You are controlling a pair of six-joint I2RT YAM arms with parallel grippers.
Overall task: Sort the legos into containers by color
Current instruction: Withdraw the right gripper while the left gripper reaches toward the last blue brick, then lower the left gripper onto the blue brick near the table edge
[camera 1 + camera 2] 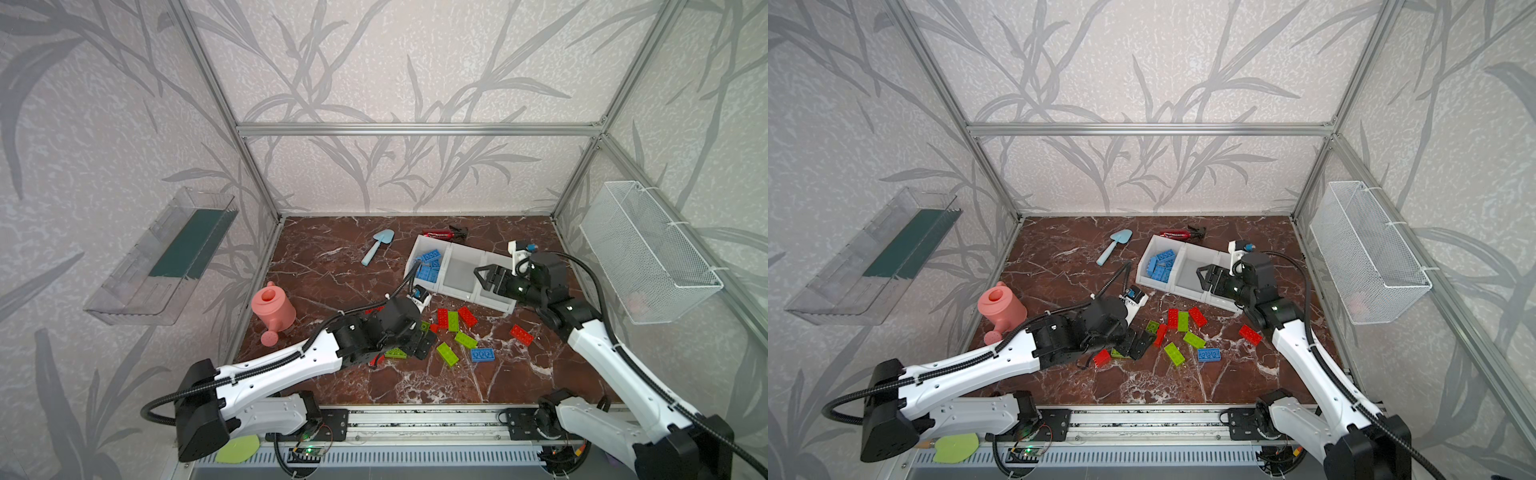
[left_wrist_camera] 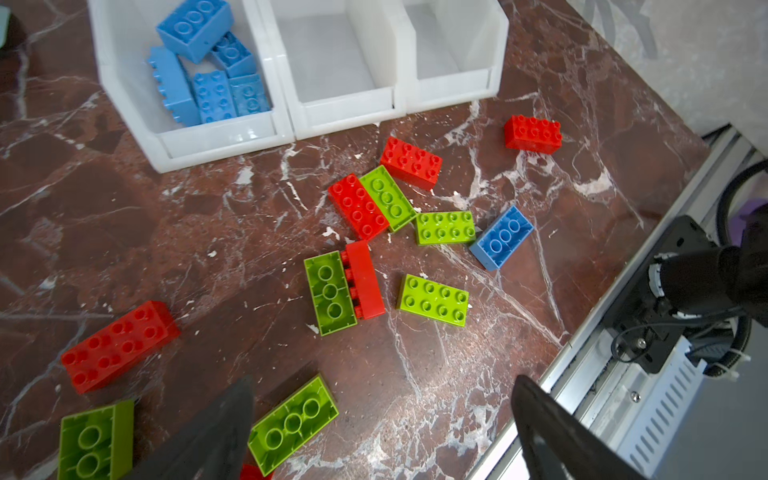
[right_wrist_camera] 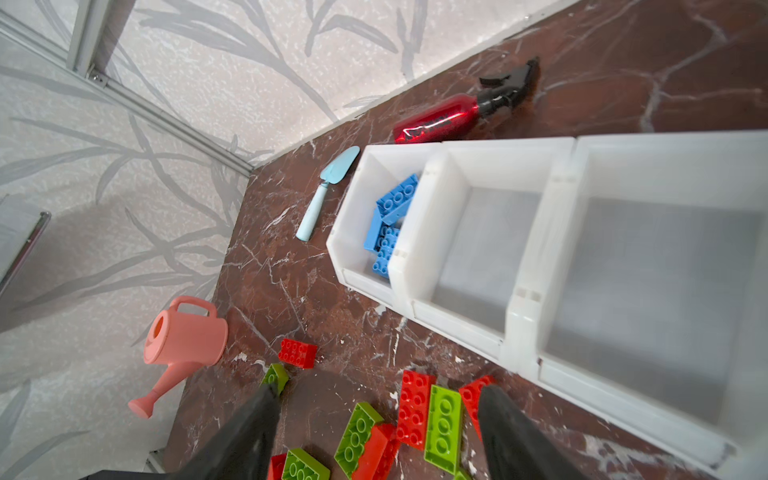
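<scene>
Plastic legos (image 2: 432,298) should handle light, stiff, slick; we grip the long sides. Most lie loose beside the bins (image 2: 286,104), blues inside one. Left gripper (image 2: 383,380), right gripper (image 3: 378,388): open, empty.

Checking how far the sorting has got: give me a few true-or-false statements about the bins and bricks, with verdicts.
1. The bins hold only blue bricks. True.
2. The middle bin holds red bricks. False: it is empty.
3. One blue brick lies on the table. True.
4. The right gripper holds a green brick. False: it is open and empty, above the bins.
</scene>
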